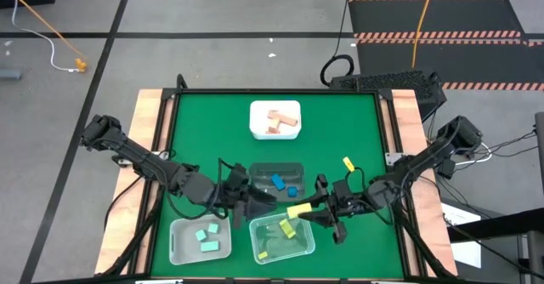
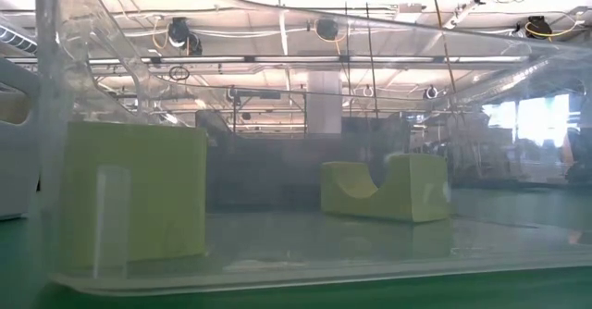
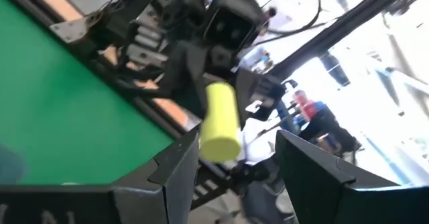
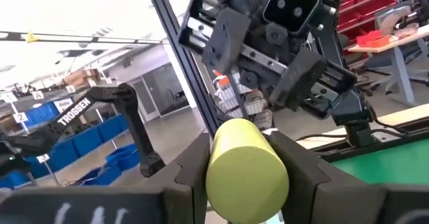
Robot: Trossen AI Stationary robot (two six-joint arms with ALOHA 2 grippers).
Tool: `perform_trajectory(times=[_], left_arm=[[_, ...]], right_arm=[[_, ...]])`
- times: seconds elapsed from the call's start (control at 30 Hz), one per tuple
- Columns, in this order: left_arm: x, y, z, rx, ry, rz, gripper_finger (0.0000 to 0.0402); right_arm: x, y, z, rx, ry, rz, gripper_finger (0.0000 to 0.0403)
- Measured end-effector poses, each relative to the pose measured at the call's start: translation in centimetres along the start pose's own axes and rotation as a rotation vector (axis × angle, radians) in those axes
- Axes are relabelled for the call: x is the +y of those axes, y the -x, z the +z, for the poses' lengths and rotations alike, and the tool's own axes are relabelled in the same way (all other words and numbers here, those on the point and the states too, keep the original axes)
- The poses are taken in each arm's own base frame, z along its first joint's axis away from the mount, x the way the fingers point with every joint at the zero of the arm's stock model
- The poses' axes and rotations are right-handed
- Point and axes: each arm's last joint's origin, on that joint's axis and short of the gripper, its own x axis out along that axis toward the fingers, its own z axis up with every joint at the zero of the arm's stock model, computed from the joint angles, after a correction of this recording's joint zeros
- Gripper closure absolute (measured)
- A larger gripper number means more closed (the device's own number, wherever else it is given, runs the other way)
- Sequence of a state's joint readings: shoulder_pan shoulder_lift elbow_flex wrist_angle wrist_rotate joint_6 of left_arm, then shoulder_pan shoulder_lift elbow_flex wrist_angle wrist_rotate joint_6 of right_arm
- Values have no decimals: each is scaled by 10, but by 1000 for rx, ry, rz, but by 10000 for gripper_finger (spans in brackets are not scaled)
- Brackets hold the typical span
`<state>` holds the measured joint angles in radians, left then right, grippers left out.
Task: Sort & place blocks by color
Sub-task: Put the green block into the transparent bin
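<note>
My right gripper (image 1: 313, 212) is shut on a yellow cylinder (image 1: 299, 210) above the far edge of a clear bin (image 1: 304, 248), which holds yellow blocks (image 1: 286, 227). My left gripper (image 1: 259, 201) faces it from the left, open, its fingers (image 3: 177, 167) level with the cylinder's free end (image 3: 220, 143) and not touching it. Tan blocks (image 1: 279, 121) lie in a white bin (image 1: 255, 122). Blue blocks (image 1: 279, 182) lie in a dark bin (image 1: 263, 169). Mint green blocks (image 1: 204, 237) lie in a pale bin (image 1: 178, 246). A yellow tag sits on my right arm's cable. My right gripper pinches the yellow cylinder by its round side (image 4: 224, 150) between its two fingers (image 4: 305, 174). The fingers come about level from the table's right and lie along the cylinder. Its free end (image 1: 293, 211) sticks out toward my left gripper, lifted clear of bin and table.
In the low view, a yellow bar (image 2: 134, 193) and a yellow arch piece (image 2: 384, 187) stand inside the clear bin. Both arms crowd the near middle of the mat. Bare green mat (image 1: 204, 131) lies at the far left and far right.
</note>
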<state>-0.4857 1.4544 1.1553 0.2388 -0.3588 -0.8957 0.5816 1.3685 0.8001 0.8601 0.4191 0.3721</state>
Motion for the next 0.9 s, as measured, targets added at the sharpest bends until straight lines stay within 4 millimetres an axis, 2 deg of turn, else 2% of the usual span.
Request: perform_trajectory(times=[0.17,0.33,0.7,0.9], left_arm=[[-4,0,3,-32,59,-38,204],[-5,0,5,-46,203,-57,204],[-5,0,5,-45,241,-56,203],[-4,0,4,-28,394,-46,204]], right_arm=[[-2,-1,0,-10,37,-5,295],[-5,-3,2,-15,45,-16,292],[-8,-4,3,-18,74,-25,290],[-8,-4,2,-9,79,-27,290]])
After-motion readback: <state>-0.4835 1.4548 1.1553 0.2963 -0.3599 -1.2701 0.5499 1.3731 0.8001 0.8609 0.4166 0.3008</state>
